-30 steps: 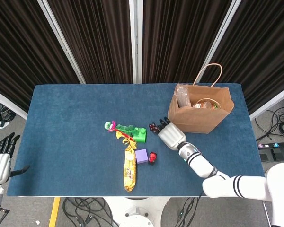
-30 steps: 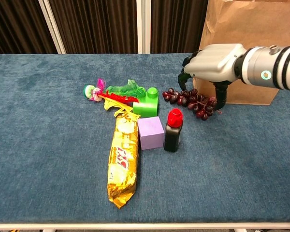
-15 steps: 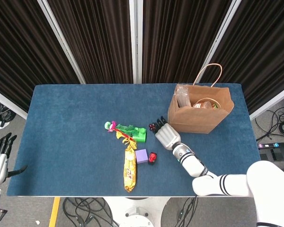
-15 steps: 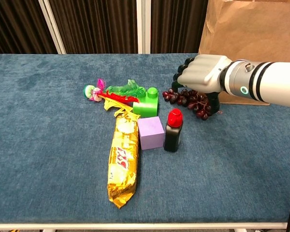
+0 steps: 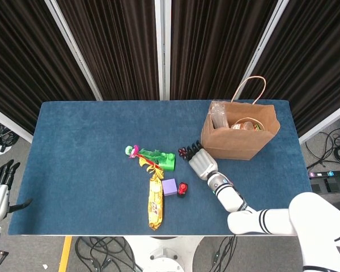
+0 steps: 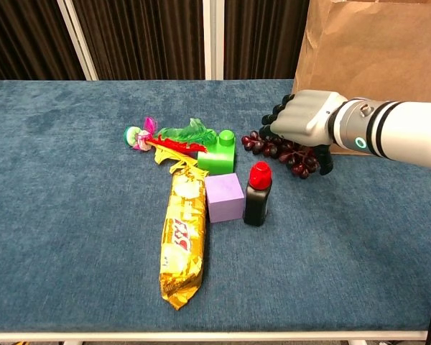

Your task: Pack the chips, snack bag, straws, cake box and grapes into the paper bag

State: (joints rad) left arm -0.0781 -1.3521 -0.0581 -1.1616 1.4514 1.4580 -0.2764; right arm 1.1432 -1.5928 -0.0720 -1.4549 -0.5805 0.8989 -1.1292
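**Right robot hand over the grapes beside the paper bag**

Nearest the front edge of the blue cloth-covered bench (image 6: 72, 237) lies a long gold foil snack bag (image 6: 182, 241), lengthwise toward the camera, with red lettering on it too small and creased to read. Just beside its far end stand a lilac cube-shaped box (image 6: 225, 197) and, touching that box's right side, a small black bottle with a red cap (image 6: 257, 194); no label on either can be made out. Behind them sits a green plastic block with a round stud on top (image 6: 219, 153), and a bundle of green, red and yellow wrapped straws with a pink-and-green round end (image 6: 161, 139) stretches left from it.

To the right, the dark purple bunch of grapes (image 6: 284, 152) rests on the bench just in front of the brown paper bag (image 6: 373, 54). The right robot hand (image 6: 302, 121) is over the bunch, knuckles up, its dark fingertips (image 6: 325, 161) curled down over the left part of the grapes; whether they actually clamp the fruit cannot be told. In the head view the bag (image 5: 241, 139) stands open with its handle up, holding a clear packet and a round item.

The left robot hand (image 5: 0, 190) hangs off the bench's left side, fingers spread, holding nothing
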